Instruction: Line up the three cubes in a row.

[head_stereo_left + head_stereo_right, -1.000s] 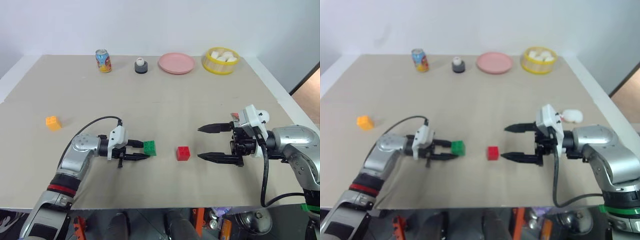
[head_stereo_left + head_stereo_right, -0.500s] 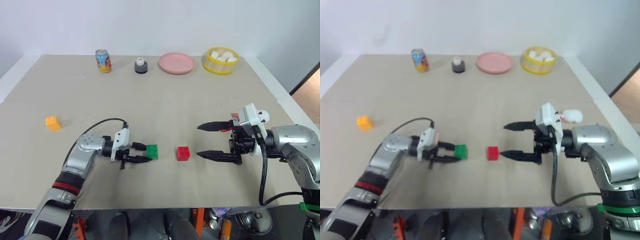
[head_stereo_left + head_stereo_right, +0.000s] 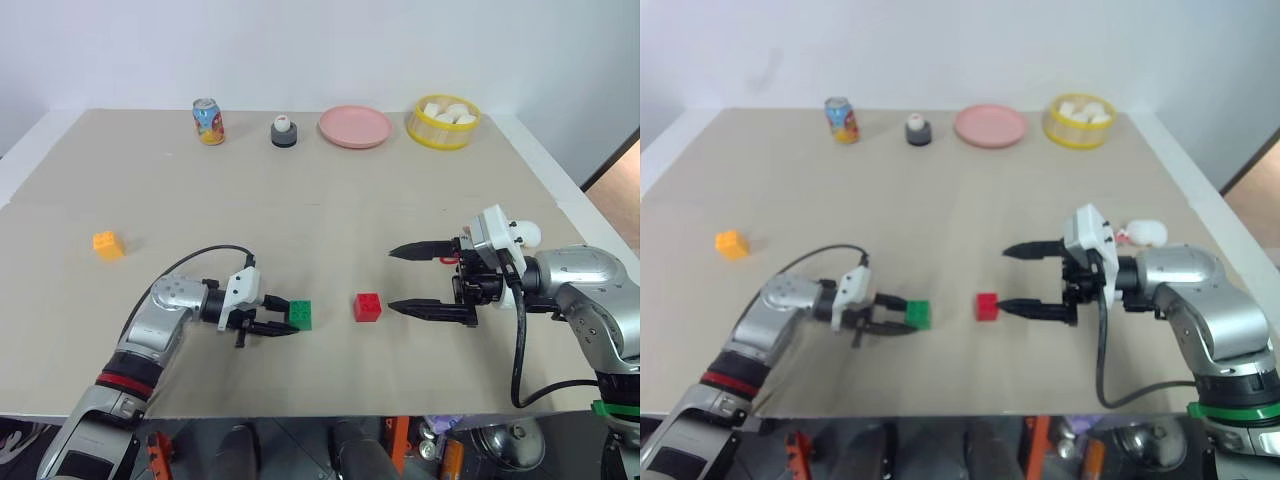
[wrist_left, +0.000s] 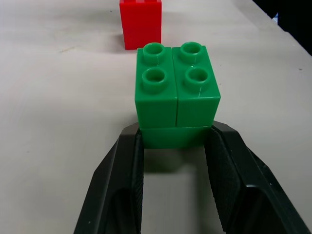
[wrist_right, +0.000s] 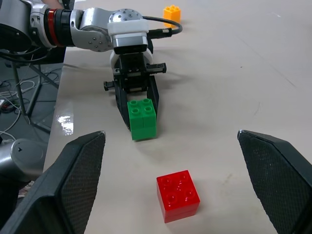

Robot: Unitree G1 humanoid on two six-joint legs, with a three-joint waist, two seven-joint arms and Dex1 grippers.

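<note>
Green cube pinched low in my left fingers, red one waiting just ahead.

The green cube (image 4: 176, 95) is a hard, studded plastic block, light and rigid by the look of it, with smooth flat sides that could slip or twist if I squeeze off-centre. My left gripper (image 3: 281, 317) is clamped on its lower half from both sides, the cube sitting on the table (image 3: 320, 210), studs up. The red cube (image 3: 367, 306) rests just beside it, not touching. My right gripper (image 3: 405, 279) hangs near the red cube's far side, fingers spread wide, holding nothing. The orange-yellow cube (image 3: 107, 244) lies well apart, out toward my left edge. Best hold on each, I judge: opposite flat faces, below the studs, squarely.
</note>
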